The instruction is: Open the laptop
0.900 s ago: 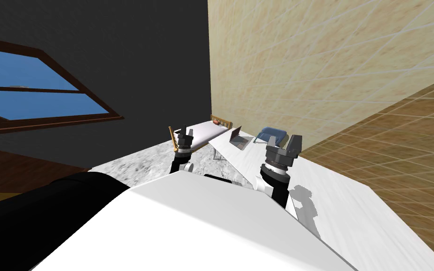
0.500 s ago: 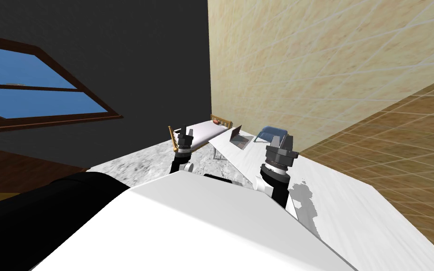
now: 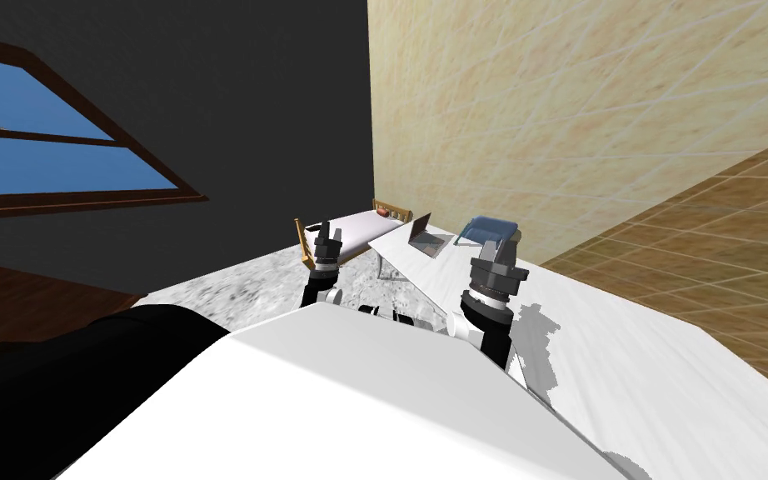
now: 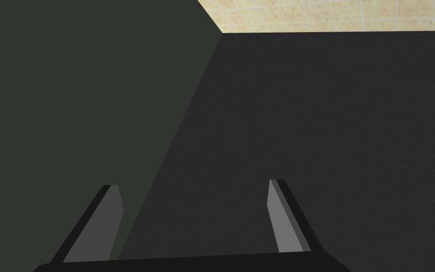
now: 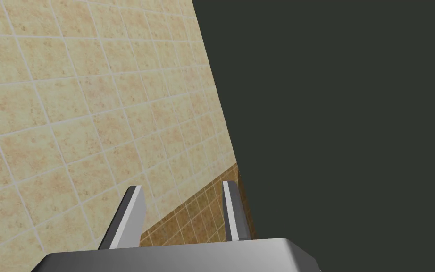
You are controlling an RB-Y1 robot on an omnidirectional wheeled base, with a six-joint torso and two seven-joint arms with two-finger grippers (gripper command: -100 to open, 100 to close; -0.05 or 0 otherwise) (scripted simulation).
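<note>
Laptop (image 3: 423, 234) sat at far end of tabletop (image 3: 624, 358), well apart from both claws; lid looked partly raised, though too small to be sure; no contact made. Left claw (image 3: 327, 237) wide, empty; right claw (image 3: 497, 248) narrower, empty; judged: approach and any lifting not yet done.

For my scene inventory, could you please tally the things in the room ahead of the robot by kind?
Laptop: 1
White table: 1
Bed: 1
Blue object on the table: 1
Window: 1
Small reddish item on the bed, too small to identify: 1
Total: 6
</note>
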